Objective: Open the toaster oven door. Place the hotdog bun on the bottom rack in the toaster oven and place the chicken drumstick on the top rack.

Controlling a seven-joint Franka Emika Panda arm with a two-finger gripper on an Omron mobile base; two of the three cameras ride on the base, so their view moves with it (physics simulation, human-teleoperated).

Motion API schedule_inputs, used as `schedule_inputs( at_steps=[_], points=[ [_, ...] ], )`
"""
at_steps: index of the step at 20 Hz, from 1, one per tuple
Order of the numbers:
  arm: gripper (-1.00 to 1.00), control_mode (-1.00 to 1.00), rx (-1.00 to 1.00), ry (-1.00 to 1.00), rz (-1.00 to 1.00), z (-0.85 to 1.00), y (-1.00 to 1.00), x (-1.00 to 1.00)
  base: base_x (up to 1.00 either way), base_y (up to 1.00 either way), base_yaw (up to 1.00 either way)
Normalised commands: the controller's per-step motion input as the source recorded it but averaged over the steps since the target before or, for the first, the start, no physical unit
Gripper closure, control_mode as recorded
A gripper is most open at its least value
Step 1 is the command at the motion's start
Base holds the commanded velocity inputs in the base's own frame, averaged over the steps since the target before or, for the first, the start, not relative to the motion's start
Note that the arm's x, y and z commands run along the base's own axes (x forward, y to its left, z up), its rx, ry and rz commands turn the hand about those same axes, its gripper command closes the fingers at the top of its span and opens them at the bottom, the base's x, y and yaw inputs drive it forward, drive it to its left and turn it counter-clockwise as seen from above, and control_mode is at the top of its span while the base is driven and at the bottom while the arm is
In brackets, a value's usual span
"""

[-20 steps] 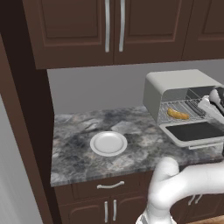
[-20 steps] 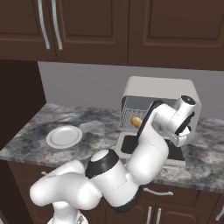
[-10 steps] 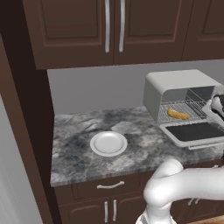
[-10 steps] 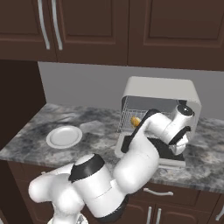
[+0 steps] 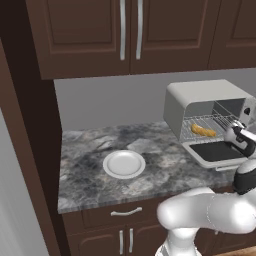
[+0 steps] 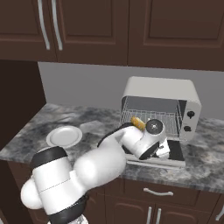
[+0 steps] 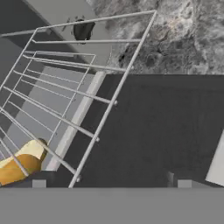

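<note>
The toaster oven (image 5: 205, 95) (image 6: 162, 89) stands on the counter's right side with its door (image 5: 215, 152) (image 7: 166, 131) folded down flat. A golden hotdog bun (image 5: 204, 131) (image 6: 138, 123) (image 7: 17, 164) lies inside on a wire rack (image 7: 87, 87), and the hand view shows it through the wires. My gripper (image 5: 234, 136) (image 6: 162, 151) (image 7: 111, 183) hovers just above the lowered door in front of the oven mouth, open, with nothing between its fingers. The chicken drumstick is out of view.
An empty white plate (image 5: 124, 164) (image 6: 64, 136) sits on the grey marble counter (image 5: 90, 170) left of the oven. Dark wall cabinets (image 5: 130, 35) hang above, and drawers run below the counter's front edge.
My hand has drawn back from the oven mouth and dropped lower, toward the open door. The jaws stay open and the bun has not moved.
</note>
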Motion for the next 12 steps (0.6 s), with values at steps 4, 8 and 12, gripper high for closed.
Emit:
schedule_inputs(
  at_steps=[4,8,12],
  points=[
    [-1.0,-1.0,0.02,0.36,0.09,1.0,-0.1,-0.29,0.0,0.0,0.0],
    [-1.0,-1.0,0.04,0.28,0.1,0.97,-0.07,-0.58,0.0,0.0,0.0],
    [-1.0,-1.0,0.0,0.04,0.19,0.3,0.38,-0.74,0.0,0.0,0.0]
  ],
)
